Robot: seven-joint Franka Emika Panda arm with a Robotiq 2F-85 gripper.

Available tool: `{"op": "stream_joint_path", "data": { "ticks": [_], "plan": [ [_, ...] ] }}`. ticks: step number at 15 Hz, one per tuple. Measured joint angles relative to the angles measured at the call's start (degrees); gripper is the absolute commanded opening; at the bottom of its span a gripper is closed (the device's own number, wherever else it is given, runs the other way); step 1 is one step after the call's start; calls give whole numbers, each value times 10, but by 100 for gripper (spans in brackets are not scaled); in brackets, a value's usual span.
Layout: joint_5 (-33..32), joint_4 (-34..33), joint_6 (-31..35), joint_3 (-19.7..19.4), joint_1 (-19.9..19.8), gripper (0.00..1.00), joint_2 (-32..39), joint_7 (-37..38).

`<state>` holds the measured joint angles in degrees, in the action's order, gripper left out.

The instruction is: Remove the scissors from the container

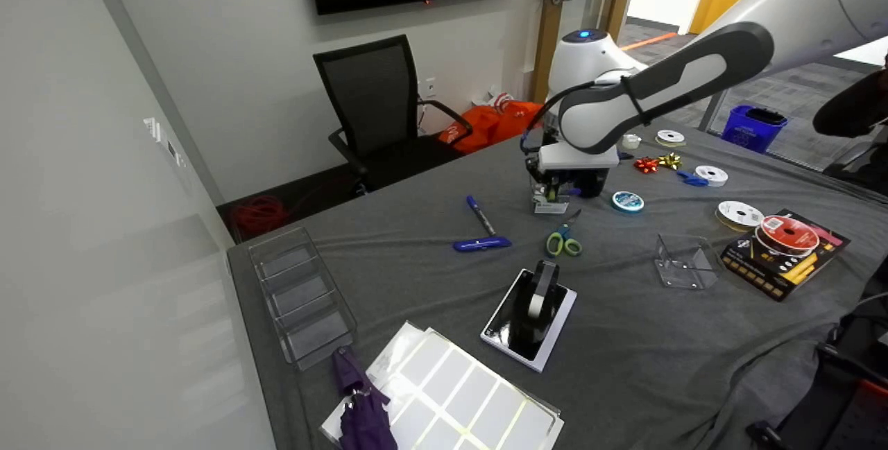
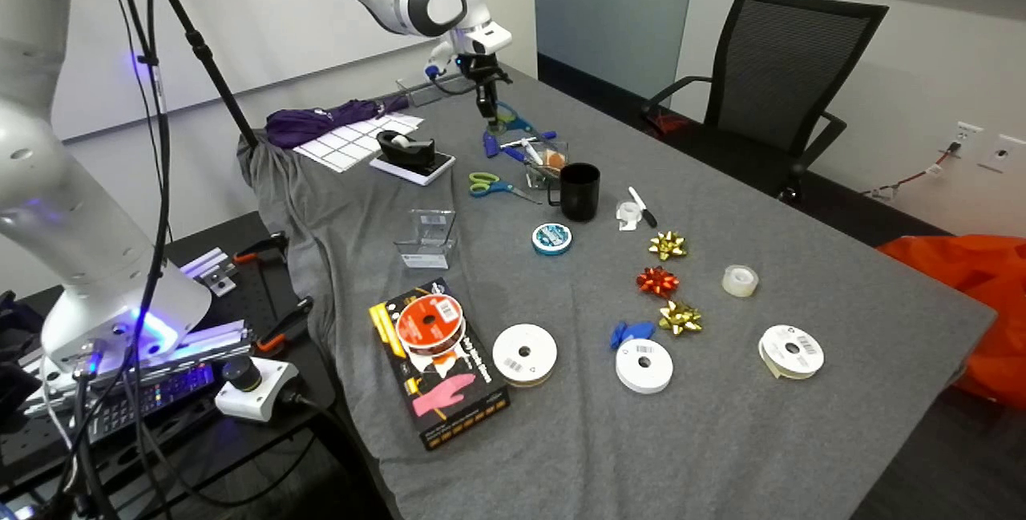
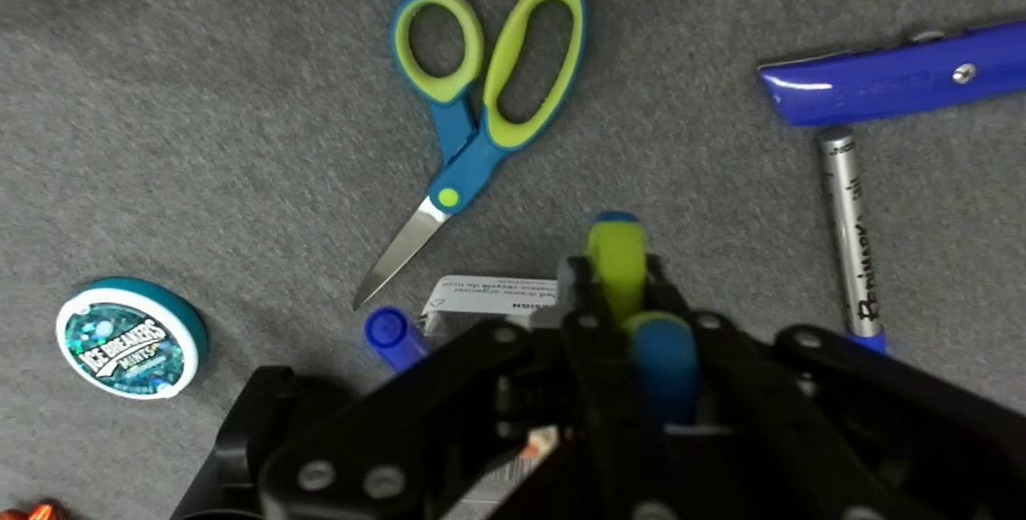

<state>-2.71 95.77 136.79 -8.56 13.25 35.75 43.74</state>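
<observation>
1. Franka Emika Panda arm (image 1: 805, 20): in an exterior view, extended from 2 o'clock, sloping down toward 8.
2. Base (image 2: 96, 288): in an exterior view, near 9 o'clock, blue light (image 2: 156, 332) lit at its foot; lower links (image 2: 24, 39) lean up toward 11 and leave the frame.
3. Forearm (image 2: 385, 2): in an exterior view, slopes down toward 4 o'clock.
4. Wrist (image 2: 481, 35): bent downward at the forearm's end.
5. Robotiq gripper (image 3: 616, 272): hangs below the wrist; aimed at about 6 o'clock in an exterior view, near vertical.
6. Fingers (image 3: 593, 360): in the wrist view, reach in from 6 o'clock, tips toward 12; close together, clamped in a grip.
</observation>
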Motion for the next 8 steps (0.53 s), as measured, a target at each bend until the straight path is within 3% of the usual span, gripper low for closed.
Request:
{"op": "stream_joint_path", "data": {
  "ticks": [3,8],
  "plan": [
    [5,0,-36,14,-7,4,-34,-31],
    [83,12,-124,65,-69,4,-97,-213]
  ]
}}
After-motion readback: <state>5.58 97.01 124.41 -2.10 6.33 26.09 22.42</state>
